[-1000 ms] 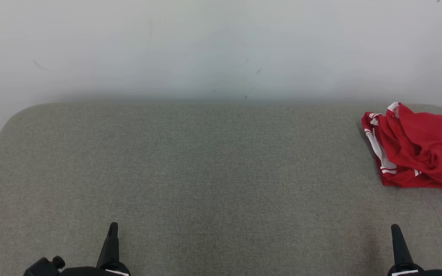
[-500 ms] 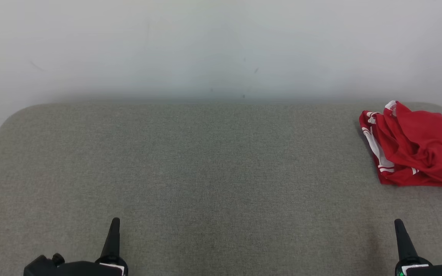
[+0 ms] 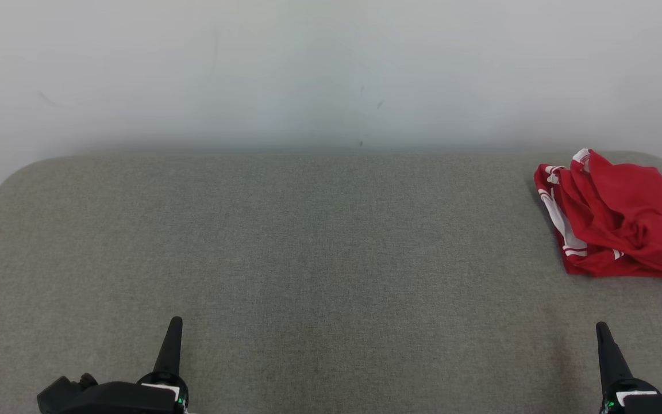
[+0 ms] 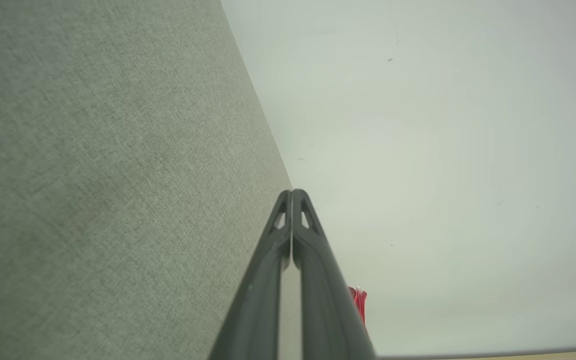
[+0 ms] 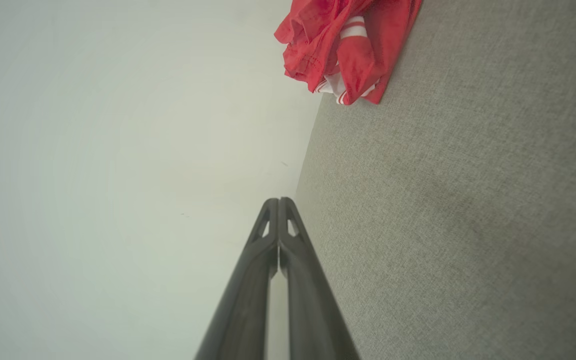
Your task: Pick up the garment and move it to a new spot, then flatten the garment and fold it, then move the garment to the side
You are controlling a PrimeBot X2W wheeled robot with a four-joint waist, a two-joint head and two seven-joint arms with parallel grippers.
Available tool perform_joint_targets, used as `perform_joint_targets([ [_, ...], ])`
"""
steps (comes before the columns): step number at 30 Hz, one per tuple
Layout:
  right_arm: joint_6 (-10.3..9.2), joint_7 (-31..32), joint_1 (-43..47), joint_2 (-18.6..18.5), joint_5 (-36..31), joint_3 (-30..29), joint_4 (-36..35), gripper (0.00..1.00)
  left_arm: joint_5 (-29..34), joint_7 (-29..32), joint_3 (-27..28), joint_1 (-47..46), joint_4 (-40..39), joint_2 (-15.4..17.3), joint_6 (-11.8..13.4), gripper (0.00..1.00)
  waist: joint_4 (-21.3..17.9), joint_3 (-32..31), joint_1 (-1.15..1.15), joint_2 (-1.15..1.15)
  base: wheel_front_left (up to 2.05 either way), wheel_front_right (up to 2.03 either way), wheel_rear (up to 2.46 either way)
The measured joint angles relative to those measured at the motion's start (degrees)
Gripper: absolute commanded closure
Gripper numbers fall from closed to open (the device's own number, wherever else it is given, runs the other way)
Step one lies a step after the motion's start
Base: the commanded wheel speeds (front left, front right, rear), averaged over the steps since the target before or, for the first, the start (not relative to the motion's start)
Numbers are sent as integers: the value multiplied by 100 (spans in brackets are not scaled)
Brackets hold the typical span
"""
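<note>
Left jaws, right jaws edged forward, both closed, empty; garment [image 3: 618,221] crumpled on far-right corner of grey surface [image 3: 308,259].

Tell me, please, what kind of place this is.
Probably an indoor test or lab workspace: a grey fabric-covered table with rounded corners stands before a bare white wall, and one crumpled red garment lies on it.

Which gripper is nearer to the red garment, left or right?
Right. The right gripper is on the robot's side of the red garment, apart from it, at the right of the grey surface. The left gripper is far across, at the left.
</note>
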Motion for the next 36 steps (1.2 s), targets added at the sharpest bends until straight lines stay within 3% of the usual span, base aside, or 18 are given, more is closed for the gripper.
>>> perform_joint_targets([
  [36, 1, 410, -210, -8, 1404, -265, -55, 100, -1517, 337, 0, -342, 122, 2, -87, 100, -116, 37, 0, 0, 0, 0, 0],
])
